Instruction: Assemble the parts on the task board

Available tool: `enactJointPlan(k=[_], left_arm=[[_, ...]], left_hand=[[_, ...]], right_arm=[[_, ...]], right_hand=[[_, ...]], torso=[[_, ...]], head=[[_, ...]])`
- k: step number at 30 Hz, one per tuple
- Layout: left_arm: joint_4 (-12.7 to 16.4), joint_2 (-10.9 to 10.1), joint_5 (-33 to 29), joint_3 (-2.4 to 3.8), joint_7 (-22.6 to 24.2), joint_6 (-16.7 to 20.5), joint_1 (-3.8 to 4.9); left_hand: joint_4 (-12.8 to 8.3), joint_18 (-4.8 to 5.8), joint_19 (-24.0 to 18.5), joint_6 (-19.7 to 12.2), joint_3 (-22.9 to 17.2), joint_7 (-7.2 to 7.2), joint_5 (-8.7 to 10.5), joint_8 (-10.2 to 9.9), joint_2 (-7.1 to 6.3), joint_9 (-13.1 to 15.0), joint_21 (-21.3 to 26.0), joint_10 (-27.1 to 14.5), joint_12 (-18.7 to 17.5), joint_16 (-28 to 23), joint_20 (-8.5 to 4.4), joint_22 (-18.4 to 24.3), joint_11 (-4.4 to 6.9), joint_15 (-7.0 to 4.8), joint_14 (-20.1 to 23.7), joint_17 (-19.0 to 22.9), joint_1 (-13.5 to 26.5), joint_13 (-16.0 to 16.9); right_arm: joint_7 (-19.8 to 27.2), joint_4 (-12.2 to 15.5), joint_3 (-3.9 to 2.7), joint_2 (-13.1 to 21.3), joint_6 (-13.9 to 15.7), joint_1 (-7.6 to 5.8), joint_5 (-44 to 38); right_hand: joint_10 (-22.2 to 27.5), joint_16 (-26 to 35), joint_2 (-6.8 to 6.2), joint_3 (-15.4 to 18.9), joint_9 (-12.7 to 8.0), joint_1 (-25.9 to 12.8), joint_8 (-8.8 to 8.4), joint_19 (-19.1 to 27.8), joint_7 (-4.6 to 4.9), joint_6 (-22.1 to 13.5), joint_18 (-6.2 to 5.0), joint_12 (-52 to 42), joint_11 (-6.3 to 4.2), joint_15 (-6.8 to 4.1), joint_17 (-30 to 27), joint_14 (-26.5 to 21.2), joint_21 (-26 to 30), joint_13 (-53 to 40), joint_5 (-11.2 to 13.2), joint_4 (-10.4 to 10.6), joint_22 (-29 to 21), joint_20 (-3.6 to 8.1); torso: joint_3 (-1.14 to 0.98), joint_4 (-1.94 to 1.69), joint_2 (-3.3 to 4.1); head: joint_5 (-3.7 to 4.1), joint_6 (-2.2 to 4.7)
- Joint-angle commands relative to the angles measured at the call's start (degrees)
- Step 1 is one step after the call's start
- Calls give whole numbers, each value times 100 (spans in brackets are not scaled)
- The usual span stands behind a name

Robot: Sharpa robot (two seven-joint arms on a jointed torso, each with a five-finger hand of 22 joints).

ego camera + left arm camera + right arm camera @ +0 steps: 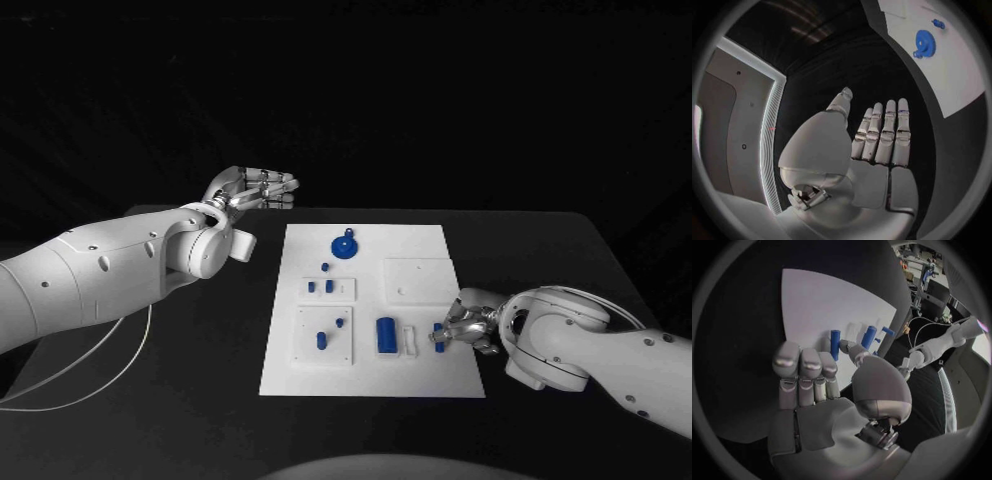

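The white task board lies mid-table. On it are a blue gear, several small blue pegs on raised white blocks, a larger blue cylinder and a short blue peg near its right edge. My right hand hovers at that edge, fingers curled. In the right wrist view the hand seems to hold the short peg; its thumb tip sits right beside it, and the cylinder lies beyond. My left hand is raised off the board's far left corner, flat and empty, with the gear ahead.
A square white block with small holes sits on the board's right half. A pale slot piece lies between the cylinder and the short peg. A white cable loops over the black table under my left arm.
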State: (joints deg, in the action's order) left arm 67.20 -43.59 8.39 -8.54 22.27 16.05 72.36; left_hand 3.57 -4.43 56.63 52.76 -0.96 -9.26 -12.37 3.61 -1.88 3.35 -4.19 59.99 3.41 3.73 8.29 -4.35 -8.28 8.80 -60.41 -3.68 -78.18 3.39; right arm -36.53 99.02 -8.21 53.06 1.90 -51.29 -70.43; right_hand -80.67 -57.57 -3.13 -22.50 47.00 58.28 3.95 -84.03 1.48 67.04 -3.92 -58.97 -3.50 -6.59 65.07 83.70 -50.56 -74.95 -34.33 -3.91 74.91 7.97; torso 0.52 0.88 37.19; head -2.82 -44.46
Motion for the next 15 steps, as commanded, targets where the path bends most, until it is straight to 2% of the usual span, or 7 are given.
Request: enactJointPlan(k=[1,5,9,15], left_arm=[[12,3,-32,4,25,-80,-1],[12,3,-32,4,20,-83,-1],[13,7,-32,3,18,-88,-1],[17,7,-32,3,6,-90,-1]], left_hand=[[34,30,12,-28,1,6,-12,-9,34,1,-32,-17,0,-21,-8,3,-22,2,-22,0,-1,-4],[34,30,12,-28,1,6,-12,-9,34,1,-32,-17,0,-21,-8,3,-22,2,-22,0,-1,-4],[29,30,15,-32,4,10,-14,-8,30,2,-34,-21,0,-22,-8,2,-20,1,-26,1,-3,-4],[29,30,15,-32,4,10,-14,-8,30,2,-34,-21,0,-22,-8,2,-20,1,-26,1,-3,-4]], right_arm=[[61,76,-20,-21,223,2,454],[38,106,-33,-59,179,-1,565],[16,83,-37,-110,112,-2,608],[-1,42,-38,-202,-7,-2,632]], right_hand=[[-34,32,-79,-1090,40,15,20,-337,2,54,35,27,-34,-19,-10,-3,6,-24,-70,-1145,591,0],[-33,34,-81,-1072,36,16,17,-335,2,56,35,30,-34,-19,-15,-4,16,-22,-84,-1144,588,1],[-29,34,-79,-1048,29,25,15,-334,2,56,36,36,-33,-20,-16,-5,24,-19,-92,-1146,587,2],[-22,39,-68,-1003,2,43,12,-331,3,58,36,45,-32,-17,-23,-7,39,-14,-106,-1150,585,-1]], torso=[[1,-2,0],[4,0,-4],[5,1,-9],[3,-1,-1]], head=[[-6,-4],[-14,-28],[-11,-4],[-22,-8]])
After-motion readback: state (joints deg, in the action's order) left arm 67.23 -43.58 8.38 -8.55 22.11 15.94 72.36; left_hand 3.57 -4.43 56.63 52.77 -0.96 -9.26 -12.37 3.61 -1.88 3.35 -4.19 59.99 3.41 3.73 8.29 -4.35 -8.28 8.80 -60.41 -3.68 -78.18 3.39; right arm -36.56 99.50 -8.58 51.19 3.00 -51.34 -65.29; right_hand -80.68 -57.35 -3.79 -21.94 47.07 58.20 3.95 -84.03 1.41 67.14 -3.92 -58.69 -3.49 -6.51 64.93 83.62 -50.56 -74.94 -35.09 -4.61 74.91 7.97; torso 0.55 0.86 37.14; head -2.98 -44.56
